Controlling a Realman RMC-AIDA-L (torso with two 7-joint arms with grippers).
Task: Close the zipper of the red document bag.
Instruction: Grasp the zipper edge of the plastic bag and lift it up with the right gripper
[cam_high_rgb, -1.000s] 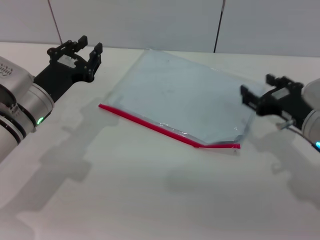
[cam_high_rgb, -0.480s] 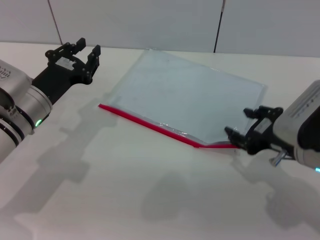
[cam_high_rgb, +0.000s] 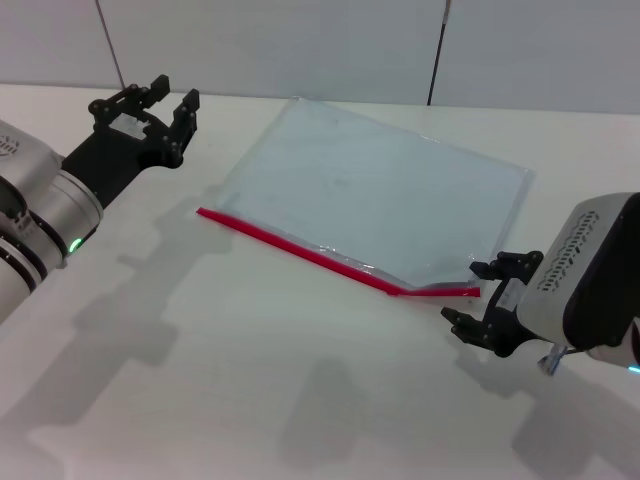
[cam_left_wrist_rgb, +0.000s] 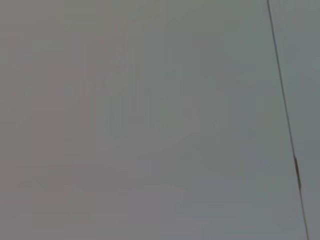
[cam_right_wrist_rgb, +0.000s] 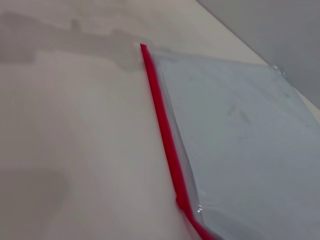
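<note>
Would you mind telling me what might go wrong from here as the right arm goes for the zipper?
1. The right hand is open beside the zipper end, just off the bag's corner. The strip lies thin and flat on the table, so the fingers may miss it.
2. The left hand hovers away from the red document bag, so nothing pins it and a pull could drag it.

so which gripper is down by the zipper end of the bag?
The right gripper, low over the table just off the red document bag at the near-right end of the zipper. The left gripper hangs raised off the bag's far-left side.
</note>
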